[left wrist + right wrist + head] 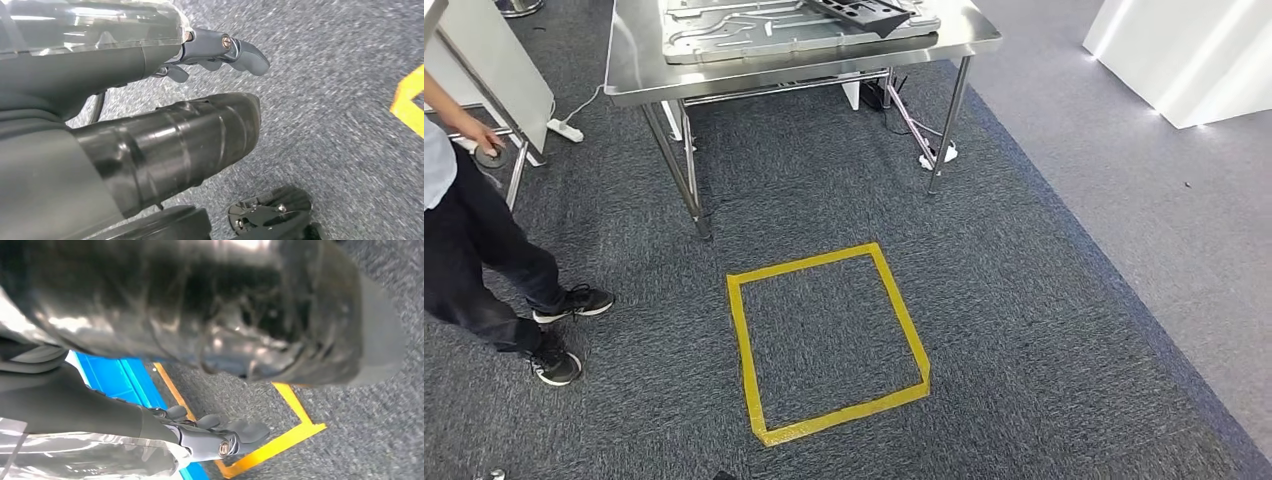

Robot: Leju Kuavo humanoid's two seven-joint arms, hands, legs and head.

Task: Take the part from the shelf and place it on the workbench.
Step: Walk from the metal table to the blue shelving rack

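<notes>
Hanging empty-fingered, both hands (220,52) (215,435) over grey carpet (1024,300), yellow tape square (824,340) before steel workbench (634,70).

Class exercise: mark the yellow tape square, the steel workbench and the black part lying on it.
yellow tape square (742,350): head view, on its left strip.
steel workbench (639,75): head view, on bare tabletop near the left edge.
black part (864,14): head view, on its dark frame.
</notes>
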